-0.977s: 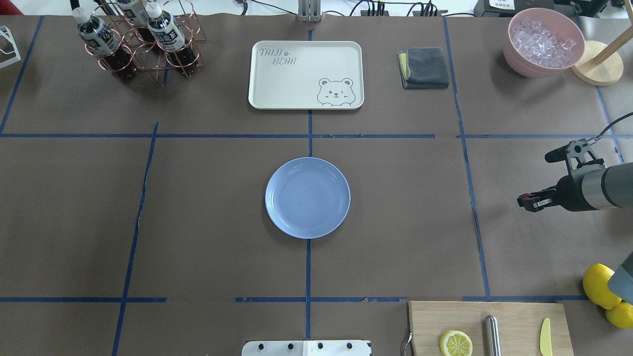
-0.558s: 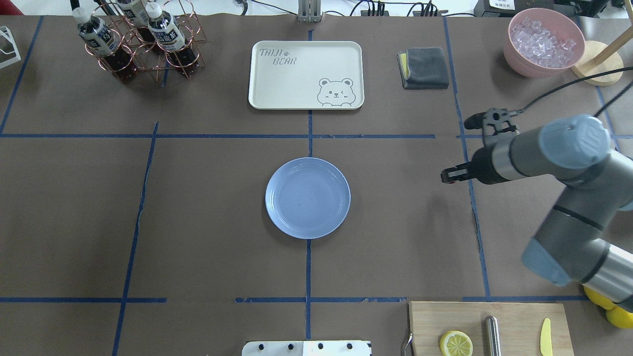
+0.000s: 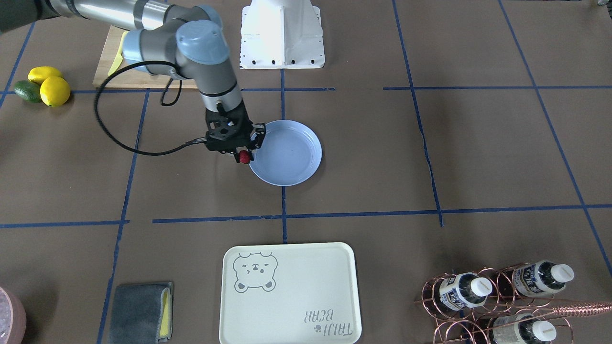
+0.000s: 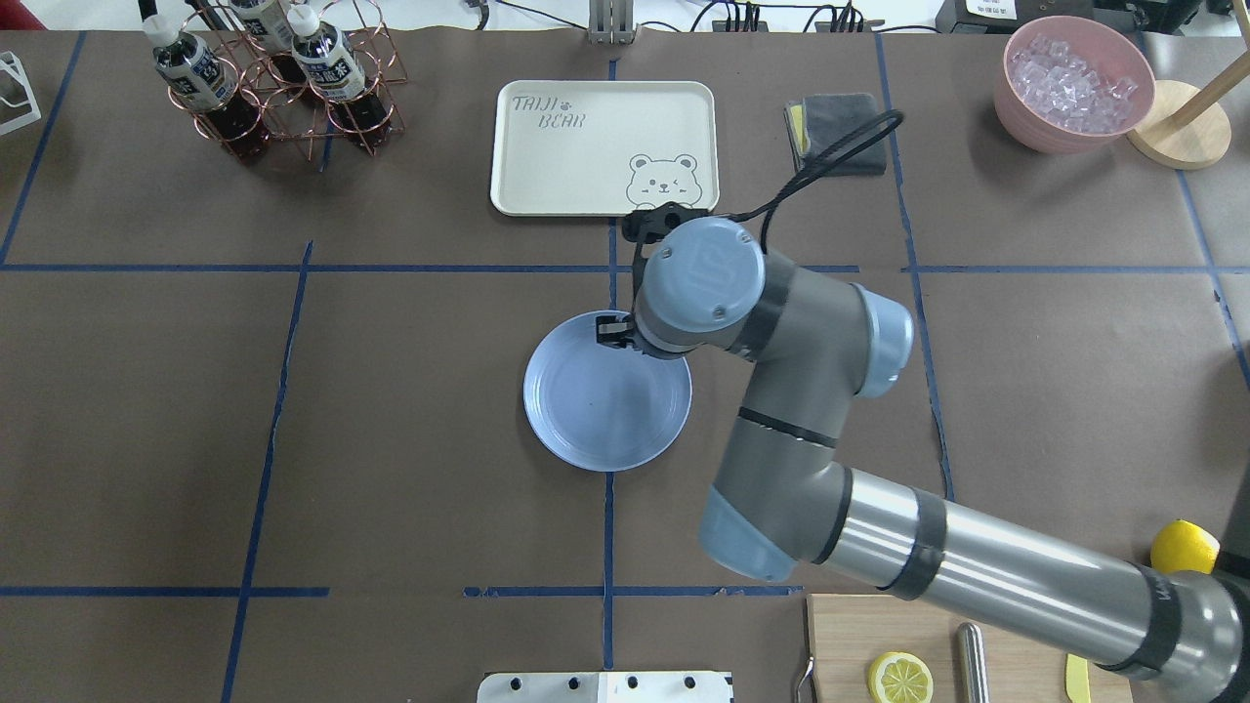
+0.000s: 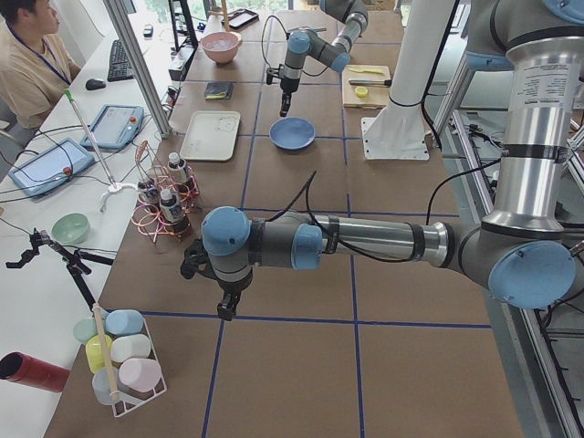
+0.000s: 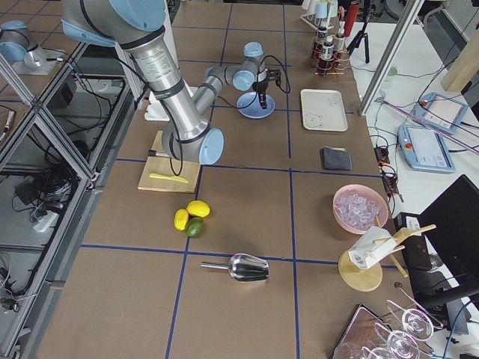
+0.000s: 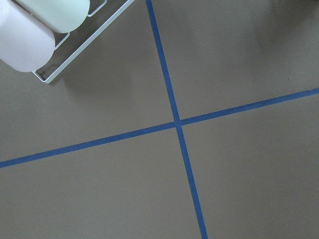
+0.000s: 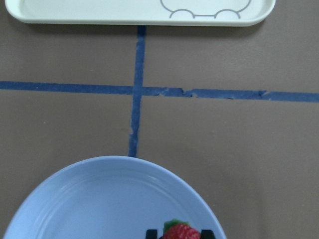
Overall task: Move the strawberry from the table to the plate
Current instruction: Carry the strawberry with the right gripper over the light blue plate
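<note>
My right gripper [image 3: 245, 155] is shut on the strawberry [image 3: 245, 158], a small red berry with a bit of green. It hangs just above the rim of the pale blue plate [image 3: 291, 153], which lies in the middle of the brown table [image 4: 410, 391]. In the right wrist view the strawberry [image 8: 180, 232] sits between the two fingertips, over the plate [image 8: 109, 199] near its edge. From overhead the wrist hides the berry above the plate [image 4: 586, 410]. My left gripper [image 5: 228, 308] hovers over bare table far off to the left; I cannot tell its state.
The cream bear tray [image 4: 604, 146] and a grey cloth [image 4: 840, 132] lie beyond the plate. A copper bottle rack [image 4: 273, 78] stands far left and a pink bowl of ice [image 4: 1074, 83] far right. A cutting board [image 4: 977, 649] with a lemon half is near the front, with lemons [image 3: 48, 86] beside it.
My right arm has swept from the table's right edge leftward to the plate, carrying the strawberry in its shut gripper.
</note>
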